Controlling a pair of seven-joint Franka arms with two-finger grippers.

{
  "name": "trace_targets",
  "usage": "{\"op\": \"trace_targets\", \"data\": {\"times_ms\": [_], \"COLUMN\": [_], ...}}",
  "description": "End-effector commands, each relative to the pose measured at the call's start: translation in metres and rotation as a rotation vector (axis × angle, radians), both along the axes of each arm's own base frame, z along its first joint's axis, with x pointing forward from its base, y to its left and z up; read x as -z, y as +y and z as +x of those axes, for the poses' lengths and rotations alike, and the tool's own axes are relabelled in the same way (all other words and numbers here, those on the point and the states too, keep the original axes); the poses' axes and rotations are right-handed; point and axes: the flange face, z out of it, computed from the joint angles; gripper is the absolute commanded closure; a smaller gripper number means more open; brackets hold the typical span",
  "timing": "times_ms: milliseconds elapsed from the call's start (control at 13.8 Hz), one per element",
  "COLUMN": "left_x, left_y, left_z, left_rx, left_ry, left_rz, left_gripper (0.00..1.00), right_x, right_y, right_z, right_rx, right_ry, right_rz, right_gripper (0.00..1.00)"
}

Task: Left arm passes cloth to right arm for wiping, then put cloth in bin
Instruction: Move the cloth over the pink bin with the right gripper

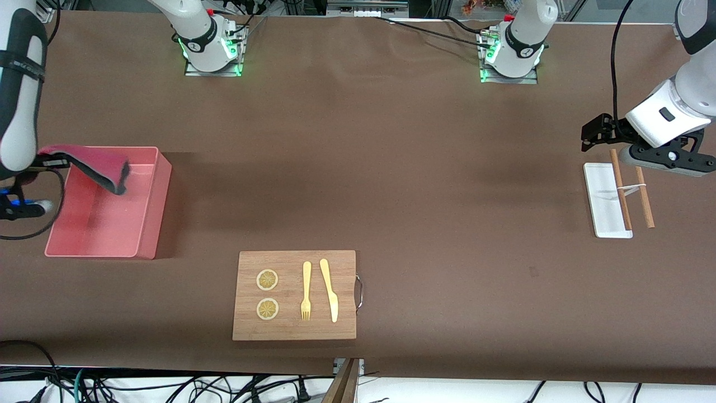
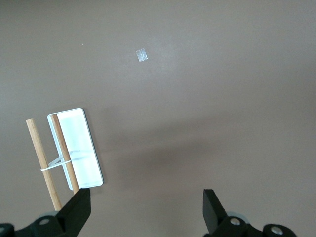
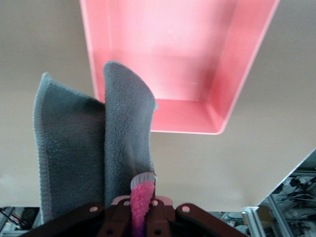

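Over bin (image 1: 142, 238) — cloth (image 1: 92, 162) in right gripper (image 3: 143, 210)

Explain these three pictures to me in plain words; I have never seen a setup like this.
Two robot arms stand at a brown table. The wide picture looks down from across it; the other two come from cameras on the arms' wrists. The right tool is shut on a cloth, pink on one face and grey on the other, over a pink bin. The left tool waits open over a white tray with two tied wooden sticks. Nearer the camera, a cutting board carries two lemon slices, a fork and a knife.
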Motion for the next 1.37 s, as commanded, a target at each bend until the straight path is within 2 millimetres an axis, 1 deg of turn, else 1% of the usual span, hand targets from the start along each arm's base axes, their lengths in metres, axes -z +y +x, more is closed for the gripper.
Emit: {"op": "trace_targets", "data": {"times_ms": [0, 217, 361, 578, 650, 795, 867, 939, 1011, 1084, 1228, 1300], "left_x": [-0.001, -0.001, -0.001, -0.001, -0.001, -0.001, -0.001, -0.001, -0.001, -0.001, -0.001, -0.001], "left_y": [0.002, 0.002, 0.002, 0.002, 0.002, 0.002, 0.002, 0.002, 0.002, 0.002, 0.002, 0.002], "left_z": [-0.001, -0.001, -0.001, -0.001, -0.001, -0.001, -0.001, -0.001, -0.001, -0.001, -0.001, -0.001], "left_rx": [0.016, 0.016, 0.016, 0.017, 0.016, 0.017, 0.017, 0.017, 0.017, 0.017, 0.017, 0.017], "left_ry": [0.008, 0.008, 0.009, 0.009, 0.012, 0.012, 0.012, 0.014, 0.012, 0.012, 0.012, 0.014], "left_rz": [-0.020, -0.020, -0.020, -0.020, -0.020, -0.020, -0.020, -0.020, -0.020, -0.020, -0.020, -0.020], "left_gripper": [0.00, 0.00, 0.00, 0.00, 0.00, 0.00, 0.00, 0.00, 0.00, 0.00, 0.00, 0.00], "right_x": [0.017, 0.066, 0.103, 0.158, 0.173, 0.194, 0.202, 0.206, 0.202, 0.190, 0.151, 0.128], "right_y": [-0.021, -0.030, -0.034, -0.039, -0.039, -0.035, -0.035, -0.036, -0.036, -0.033, -0.026, -0.023], "right_z": [0.003, 0.006, 0.009, 0.004, 0.005, 0.007, 0.008, 0.009, 0.010, 0.012, 0.012, 0.012], "right_rx": [-0.058, -0.072, -0.086, -0.094, -0.092, -0.078, -0.071, -0.072, -0.067, -0.062, -0.008, 0.008], "right_ry": [-0.004, -0.016, -0.040, -0.100, -0.121, -0.154, -0.176, -0.205, -0.215, -0.232, -0.266, -0.279], "right_rz": [-0.009, -0.010, -0.014, -0.003, -0.001, 0.017, 0.016, 0.009, 0.012, 0.026, 0.091, 0.120], "right_gripper": [1.00, 1.00, 1.00, 1.00, 1.00, 1.00, 0.86, 0.20, 0.00, 0.00, 0.00, 0.00]}}
